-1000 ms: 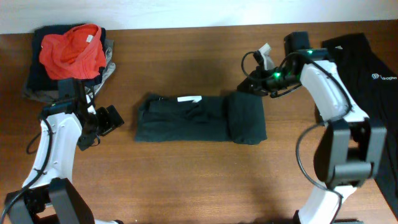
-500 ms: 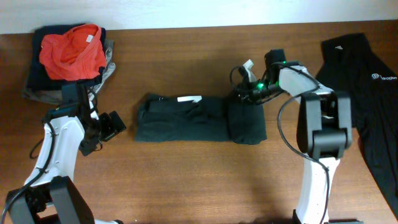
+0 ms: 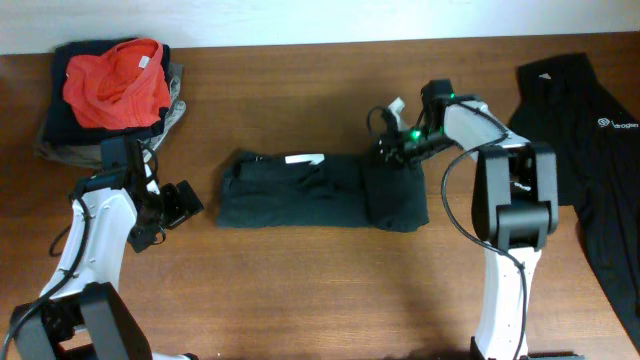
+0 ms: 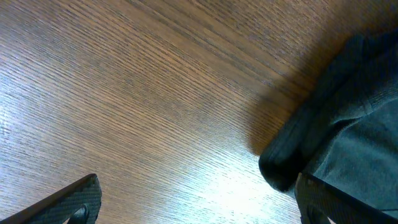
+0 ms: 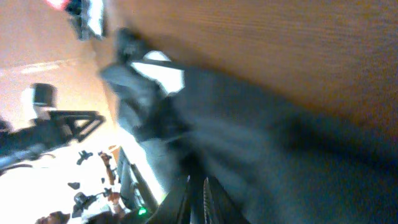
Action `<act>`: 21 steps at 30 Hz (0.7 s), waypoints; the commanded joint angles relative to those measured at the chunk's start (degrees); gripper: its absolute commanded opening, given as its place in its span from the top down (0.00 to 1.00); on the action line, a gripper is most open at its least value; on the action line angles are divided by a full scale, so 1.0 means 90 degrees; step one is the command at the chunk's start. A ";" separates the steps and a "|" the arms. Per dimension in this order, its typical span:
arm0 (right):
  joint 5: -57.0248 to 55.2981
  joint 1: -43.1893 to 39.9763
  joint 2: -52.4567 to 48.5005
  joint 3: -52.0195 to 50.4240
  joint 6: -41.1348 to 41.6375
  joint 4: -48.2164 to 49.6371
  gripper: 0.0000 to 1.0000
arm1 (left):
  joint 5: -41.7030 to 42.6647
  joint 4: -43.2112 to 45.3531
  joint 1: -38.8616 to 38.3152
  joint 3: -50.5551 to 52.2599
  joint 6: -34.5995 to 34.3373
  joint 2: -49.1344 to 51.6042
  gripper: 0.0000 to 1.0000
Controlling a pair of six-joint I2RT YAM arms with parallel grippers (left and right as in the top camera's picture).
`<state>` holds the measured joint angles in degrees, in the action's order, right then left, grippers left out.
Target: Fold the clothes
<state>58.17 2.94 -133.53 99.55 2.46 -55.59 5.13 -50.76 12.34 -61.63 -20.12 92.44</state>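
overhead: left gripper point(image 3: 187, 202) spread wide near folded shirt point(image 3: 300, 192); right gripper point(image 3: 387, 152) at its edge, grip unclear.

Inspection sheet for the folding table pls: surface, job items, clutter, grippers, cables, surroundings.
Surface: wooden table, bare grain showing around the items.
Job's things: folded black shirt mid-table, white neck label up; second black shirt spread out at the right edge, white logo showing.
Clutter: red garment on a dark clothes pile, back left corner.
Grippers: left gripper open, low beside the folded shirt's left end; right gripper at that shirt's upper right corner. The wrist view is blurred, so the grip is unclear.
Cables: black cable looping off the right arm, above the table.
Surroundings: pale wall behind the far edge.
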 commanded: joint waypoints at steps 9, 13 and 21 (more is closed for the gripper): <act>-0.0542 -0.0168 0.1763 0.0634 -0.1664 -0.2914 0.88 | 0.0002 0.0041 -0.0022 0.0053 0.0005 0.0068 0.01; -0.0539 -0.0153 0.1761 0.0160 -0.1955 -0.3155 0.88 | 0.0005 0.0058 -0.0022 0.0053 0.0005 0.0068 0.01; 0.0117 -0.0175 0.1756 -0.2033 -0.2232 -0.1722 0.87 | 0.0005 0.0063 -0.0022 0.0053 0.0005 0.0068 0.01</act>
<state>55.27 1.52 -116.64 86.67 -15.70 -74.46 5.08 -50.30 12.34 -61.49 -20.12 92.44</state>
